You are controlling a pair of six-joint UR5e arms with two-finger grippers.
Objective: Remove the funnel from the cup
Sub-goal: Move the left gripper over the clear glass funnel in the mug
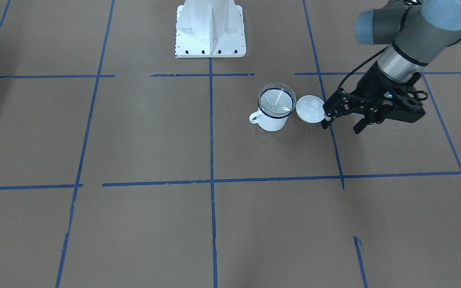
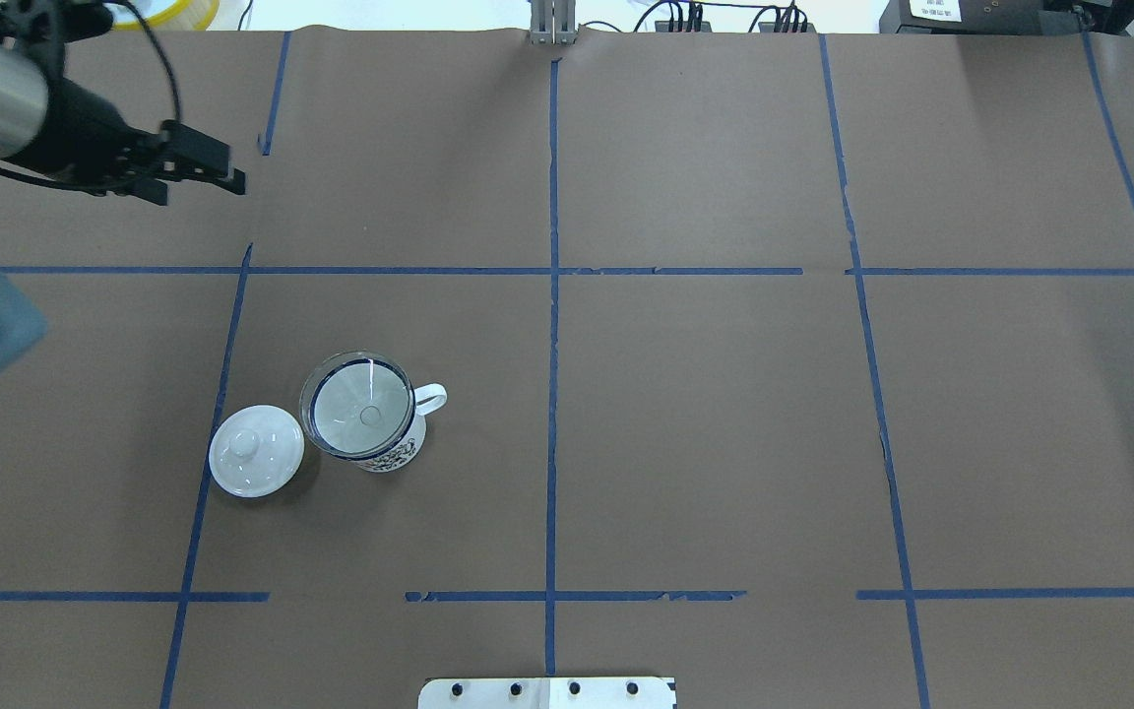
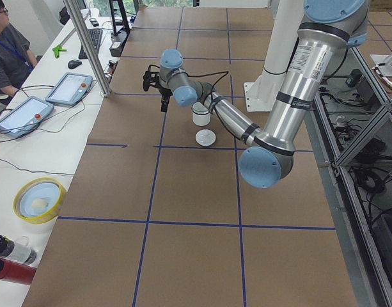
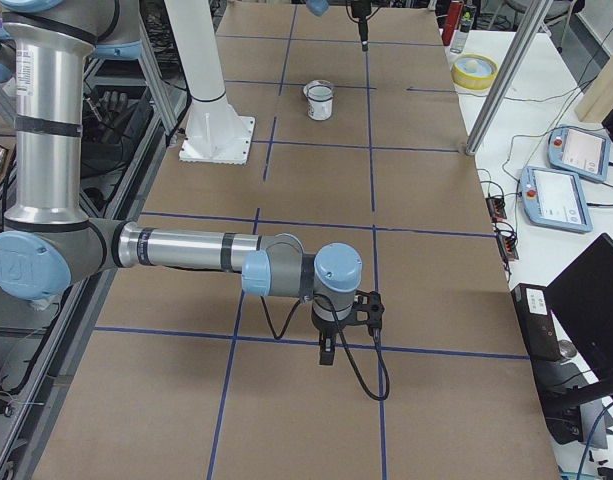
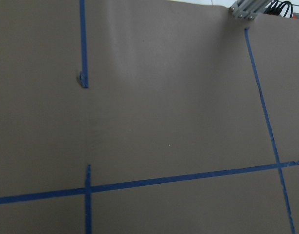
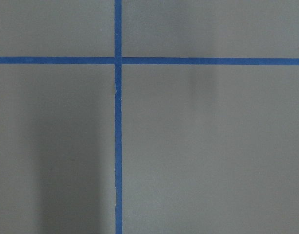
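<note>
The white cup (image 1: 271,120) with a dark blue rim stands upright on the brown table, handle out to one side. The clear funnel (image 1: 276,100) sits in its mouth, spout down; it also shows in the overhead view (image 2: 358,414) inside the cup (image 2: 392,451). My left gripper (image 1: 342,125) is open and empty, held above the table and apart from the cup; in the overhead view the left gripper (image 2: 198,185) is well beyond the cup, to its left. My right gripper (image 4: 326,352) shows only in the exterior right view, far from the cup (image 4: 319,100); it is open.
A white round lid with a knob (image 1: 310,109) lies flat right beside the cup, on the left gripper's side; it also shows in the overhead view (image 2: 255,451). A white post stands at the table edge. Blue tape lines cross the brown paper.
</note>
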